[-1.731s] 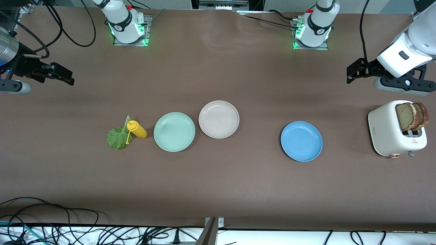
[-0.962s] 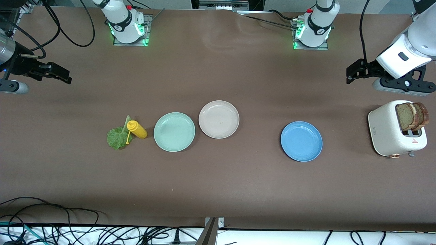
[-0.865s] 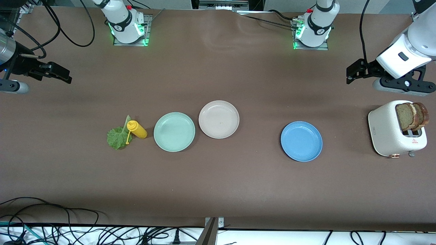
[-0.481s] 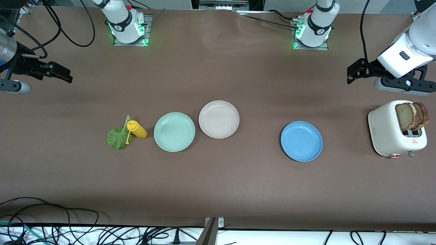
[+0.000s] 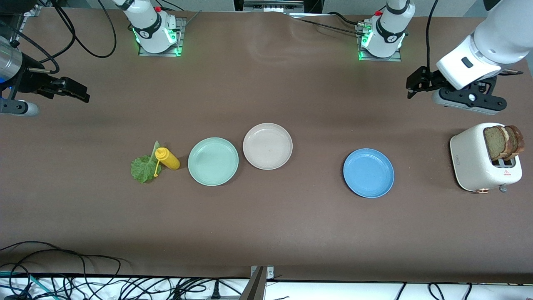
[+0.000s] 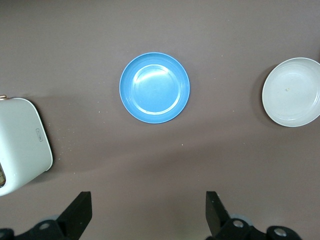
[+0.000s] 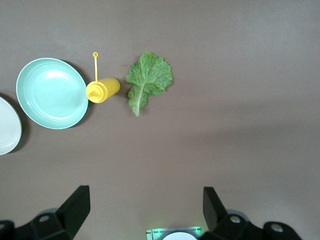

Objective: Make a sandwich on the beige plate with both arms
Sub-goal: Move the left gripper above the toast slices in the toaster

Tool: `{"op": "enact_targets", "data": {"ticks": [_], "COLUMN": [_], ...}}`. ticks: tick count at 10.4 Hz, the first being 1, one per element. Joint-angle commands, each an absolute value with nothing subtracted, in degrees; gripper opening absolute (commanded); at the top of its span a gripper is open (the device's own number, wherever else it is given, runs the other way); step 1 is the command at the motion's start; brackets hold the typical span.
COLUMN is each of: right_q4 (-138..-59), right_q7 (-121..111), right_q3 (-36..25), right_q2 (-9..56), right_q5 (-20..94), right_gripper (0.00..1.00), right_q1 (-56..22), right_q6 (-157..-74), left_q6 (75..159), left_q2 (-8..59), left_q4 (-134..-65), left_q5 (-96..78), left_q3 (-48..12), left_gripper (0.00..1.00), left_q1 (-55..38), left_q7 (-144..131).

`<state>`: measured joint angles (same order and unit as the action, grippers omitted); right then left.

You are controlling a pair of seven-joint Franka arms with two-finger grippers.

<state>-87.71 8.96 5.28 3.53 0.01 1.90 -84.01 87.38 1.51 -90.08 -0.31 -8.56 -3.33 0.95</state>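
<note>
1. Nothing assembled yet: beige plate (image 5: 267, 146) sits bare mid-table, beside the mint-green plate (image 5: 213, 161).
2. Left gripper (image 5: 416, 82) hangs over bare table near the toaster (image 5: 479, 162), jaws spread wide, empty. Your likely first step is the bread slices (image 5: 503, 142); come down over the slot and pinch one slice by its flat faces.
3. Right gripper (image 5: 77, 91) waits over its end of the table, fully open, empty.
4. Right wrist view shows the whole lettuce leaf (image 7: 148, 79) lying just clear of the yellow bottle (image 7: 103, 90); the front view overlaps them.
5. Left wrist view shows the blue plate (image 6: 155, 87), but the bread is cut off.
</note>
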Motion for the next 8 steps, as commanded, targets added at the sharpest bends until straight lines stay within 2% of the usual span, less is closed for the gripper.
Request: {"op": "enact_targets", "data": {"ticks": [1,8], "right_q4": [-87.5,-87.8], "right_q7": [8.7,8.5], "right_q3": [5.4,5.3], "right_q2": [3.6,3.7], "right_q5": [-0.4,-0.3], "right_gripper": [1.00,1.00], "right_q1": [2.1,2.3], "right_q6": [-83.5,-84.0], "left_q6": [86.3,86.4], "left_q2": [3.2,3.3], "left_q4": [-88.9,-88.6], "left_q5": [-2.0,-1.1], "left_q3": [-8.4,-8.1], "left_gripper": [1.00,1.00], "left_q1": [-3.2,-2.0], "left_q7": [2.1,2.0]}}
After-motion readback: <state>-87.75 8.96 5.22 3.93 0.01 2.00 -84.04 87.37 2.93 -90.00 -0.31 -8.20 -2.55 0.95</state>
